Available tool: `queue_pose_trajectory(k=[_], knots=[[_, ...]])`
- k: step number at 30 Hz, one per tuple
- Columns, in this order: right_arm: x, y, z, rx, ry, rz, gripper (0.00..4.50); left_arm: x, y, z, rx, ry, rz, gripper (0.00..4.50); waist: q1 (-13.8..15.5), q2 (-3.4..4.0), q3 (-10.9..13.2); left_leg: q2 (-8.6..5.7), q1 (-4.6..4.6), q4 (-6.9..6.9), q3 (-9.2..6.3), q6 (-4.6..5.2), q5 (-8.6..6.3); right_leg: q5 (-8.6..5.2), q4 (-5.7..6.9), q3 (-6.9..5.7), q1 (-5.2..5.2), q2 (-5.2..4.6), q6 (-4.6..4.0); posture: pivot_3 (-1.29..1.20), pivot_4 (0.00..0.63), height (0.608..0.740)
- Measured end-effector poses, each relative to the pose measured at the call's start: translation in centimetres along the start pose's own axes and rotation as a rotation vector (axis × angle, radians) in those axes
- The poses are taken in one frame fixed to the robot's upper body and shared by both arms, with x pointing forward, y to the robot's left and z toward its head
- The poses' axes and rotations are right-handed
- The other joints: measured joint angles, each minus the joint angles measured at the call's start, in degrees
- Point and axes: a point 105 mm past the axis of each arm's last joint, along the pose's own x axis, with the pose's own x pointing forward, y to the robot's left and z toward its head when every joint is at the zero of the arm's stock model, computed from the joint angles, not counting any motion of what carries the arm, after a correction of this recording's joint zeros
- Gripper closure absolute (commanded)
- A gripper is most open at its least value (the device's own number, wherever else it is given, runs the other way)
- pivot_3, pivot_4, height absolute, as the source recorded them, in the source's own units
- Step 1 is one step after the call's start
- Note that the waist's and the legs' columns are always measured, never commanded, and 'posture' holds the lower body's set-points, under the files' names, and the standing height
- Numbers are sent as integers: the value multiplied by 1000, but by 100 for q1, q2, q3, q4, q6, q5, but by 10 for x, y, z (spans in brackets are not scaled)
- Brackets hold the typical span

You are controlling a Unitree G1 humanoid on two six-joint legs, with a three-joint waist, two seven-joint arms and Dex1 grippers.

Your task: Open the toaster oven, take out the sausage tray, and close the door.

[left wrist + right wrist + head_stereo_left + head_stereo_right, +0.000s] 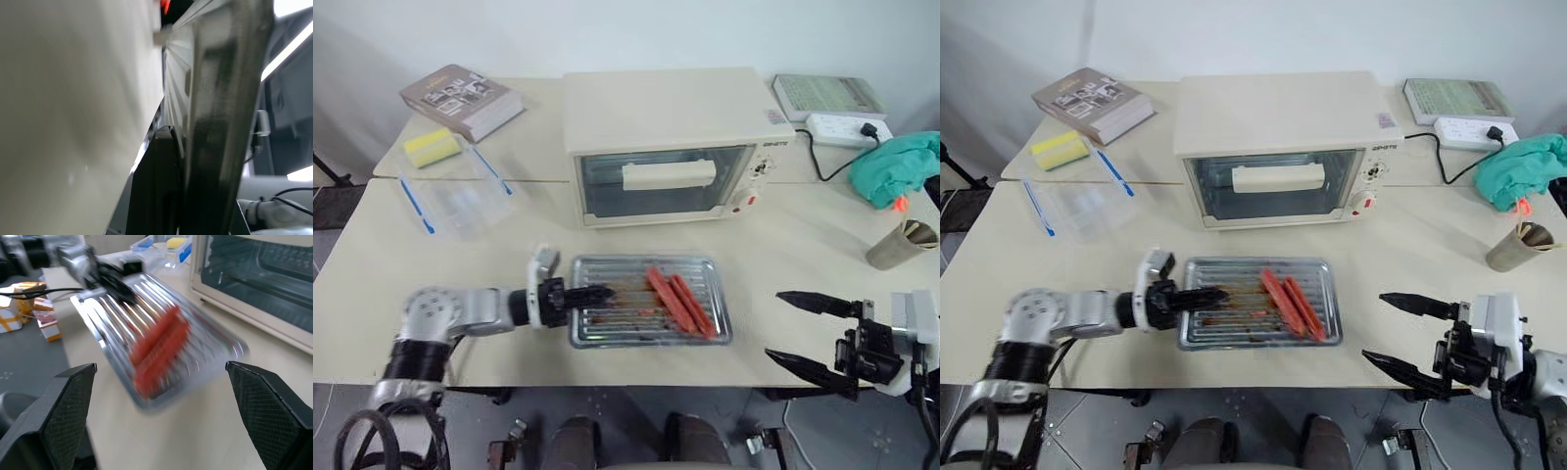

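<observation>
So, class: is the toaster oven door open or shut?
Shut. The door stands upright, flush in the toaster oven front, its handle facing out.

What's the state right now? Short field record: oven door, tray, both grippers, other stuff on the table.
toaster oven: at the table's back
door: shut
sausage tray: out on the table, in front of the oven, two sausages on it
left gripper: jaws shut on the tray's left rim
right gripper: jaws open, holding nothing, right of the tray
other: book, sponge, clear box, green cloth, cup
</observation>
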Motion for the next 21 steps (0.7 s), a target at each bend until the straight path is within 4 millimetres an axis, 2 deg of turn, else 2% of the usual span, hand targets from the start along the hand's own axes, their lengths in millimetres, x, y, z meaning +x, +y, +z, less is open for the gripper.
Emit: queue_pose_trajectory(k=[4,8,21], knots=[[-2,1,-1,5,7,-8,60,17,2,7,40,40,23,4500,-6,13,-8,2,13,7,-1,-2,1,0,0,-1,16,3,1,0,150,740],[-2,4,-2,9,14,-9,60,28,3,10,46,54,20,4500,123,19,-11,0,15,17,-7,-1,1,3,-1,-1,24,1,5,0,150,740],[-9,9,-4,13,38,-29,60,30,7,13,61,99,99,4500,139,39,-24,1,31,18,-11,-3,7,4,-1,1,31,-1,4,0,150,740]])
